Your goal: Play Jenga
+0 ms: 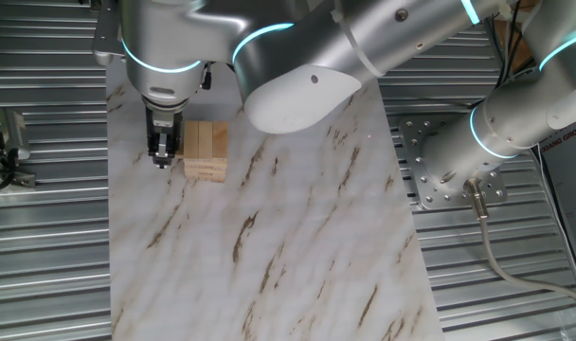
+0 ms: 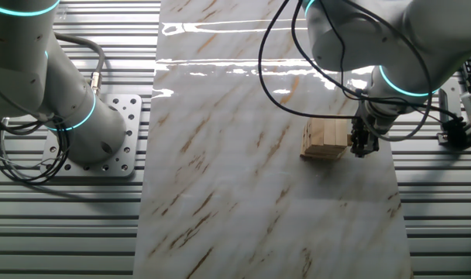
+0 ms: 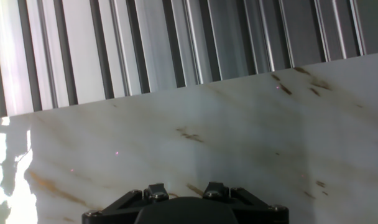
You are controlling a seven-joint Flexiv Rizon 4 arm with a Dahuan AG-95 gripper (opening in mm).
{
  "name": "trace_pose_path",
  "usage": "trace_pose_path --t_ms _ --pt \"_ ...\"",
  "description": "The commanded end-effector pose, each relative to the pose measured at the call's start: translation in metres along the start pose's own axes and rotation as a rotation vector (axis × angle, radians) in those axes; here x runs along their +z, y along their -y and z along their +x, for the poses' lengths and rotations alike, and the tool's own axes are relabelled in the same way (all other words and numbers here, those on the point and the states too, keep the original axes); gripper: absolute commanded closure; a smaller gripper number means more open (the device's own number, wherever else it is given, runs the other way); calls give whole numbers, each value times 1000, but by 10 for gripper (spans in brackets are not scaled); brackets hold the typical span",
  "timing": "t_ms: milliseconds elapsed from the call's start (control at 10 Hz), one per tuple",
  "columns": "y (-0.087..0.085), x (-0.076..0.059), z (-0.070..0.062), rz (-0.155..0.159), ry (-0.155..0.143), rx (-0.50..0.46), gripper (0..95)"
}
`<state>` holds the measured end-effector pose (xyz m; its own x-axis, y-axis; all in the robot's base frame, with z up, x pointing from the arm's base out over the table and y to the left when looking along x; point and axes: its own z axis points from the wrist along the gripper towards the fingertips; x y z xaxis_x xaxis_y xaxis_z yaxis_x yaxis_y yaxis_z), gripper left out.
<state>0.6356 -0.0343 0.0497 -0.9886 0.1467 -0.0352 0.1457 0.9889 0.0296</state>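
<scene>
Hand low beside the Jenga, near the bench's edge.

The hand (image 1: pixel 161 152) hangs just beside the Jenga (image 1: pixel 205 150), fingers pointing down at the marbled bench (image 1: pixel 269 246); whether it touches the blocks cannot be told. Its fingers look close together with nothing between them, though the hand view shows only the housing, so the gap is unsure. The stack sits upright on the bench, three pale blocks across its top. On the hand's far side from the stack, the bench edge is near, with ribbed metal slats (image 1: pixel 42 237) beyond it. Past the stack, the bench runs on bare. The arm's own elbow (image 1: pixel 297 95) hangs above the bench, near the stack.
</scene>
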Motion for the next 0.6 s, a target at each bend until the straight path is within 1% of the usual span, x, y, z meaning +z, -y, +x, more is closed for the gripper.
trace_pose_path --t_ms 100,600 --pt "0 -1 1 1 0 0 570" --pt "-1 -2 3 -1 1 -1 570"
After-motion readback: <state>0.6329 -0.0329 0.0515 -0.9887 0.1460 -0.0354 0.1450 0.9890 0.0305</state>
